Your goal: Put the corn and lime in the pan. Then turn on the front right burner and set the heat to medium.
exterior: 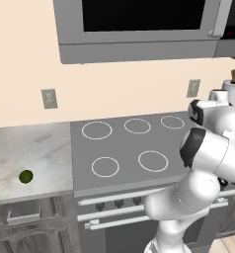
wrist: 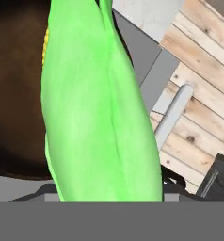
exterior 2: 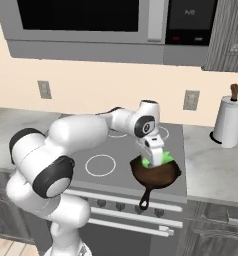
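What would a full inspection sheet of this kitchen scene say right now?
Surface: grey stovetop with white burner rings, marble counter on either side.
Job's things: corn held over the pan, which sits at the stove's front right; lime lies on the left counter, apart from the pan.
Clutter: paper towel roll on the right counter.
Grippers: gripper closed on the corn, above the pan.
Cables: nothing seen.
Surroundings: microwave above the stove, wall outlets, stove knobs on the front, wood floor.

Corn point(exterior 2: 158, 159) over pan point(exterior 2: 156, 174)
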{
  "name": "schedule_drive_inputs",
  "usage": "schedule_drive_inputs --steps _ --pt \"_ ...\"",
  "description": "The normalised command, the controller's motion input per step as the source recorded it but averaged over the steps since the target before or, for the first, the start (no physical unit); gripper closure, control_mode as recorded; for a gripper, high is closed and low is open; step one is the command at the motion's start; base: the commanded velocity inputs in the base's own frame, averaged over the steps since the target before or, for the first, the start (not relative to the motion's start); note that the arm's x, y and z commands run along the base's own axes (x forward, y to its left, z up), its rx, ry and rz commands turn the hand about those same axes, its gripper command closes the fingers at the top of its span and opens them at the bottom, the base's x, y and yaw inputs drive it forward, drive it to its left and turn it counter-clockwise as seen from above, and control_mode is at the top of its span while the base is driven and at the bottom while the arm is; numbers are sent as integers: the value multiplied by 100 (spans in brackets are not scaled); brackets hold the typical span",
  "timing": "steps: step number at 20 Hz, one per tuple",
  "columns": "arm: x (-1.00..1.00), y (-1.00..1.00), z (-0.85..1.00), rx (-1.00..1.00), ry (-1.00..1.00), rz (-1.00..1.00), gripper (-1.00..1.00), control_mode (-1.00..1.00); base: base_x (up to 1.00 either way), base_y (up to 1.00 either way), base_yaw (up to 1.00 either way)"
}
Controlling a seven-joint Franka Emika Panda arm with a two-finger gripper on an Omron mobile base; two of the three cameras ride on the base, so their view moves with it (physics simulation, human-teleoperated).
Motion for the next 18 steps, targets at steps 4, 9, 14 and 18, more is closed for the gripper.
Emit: schedule_drive_inputs --steps 4,9,14,18 --pt "4 -8 -11 4 0 33 100 -100 0 0 0" --pt "19 0 0 7 0 36 100 -100 0 0 0" --pt "22 0 -9 0 0 15 100 -100 0 0 0" --pt "28 -6 -29 0 6 1 100 -100 0 0 0"
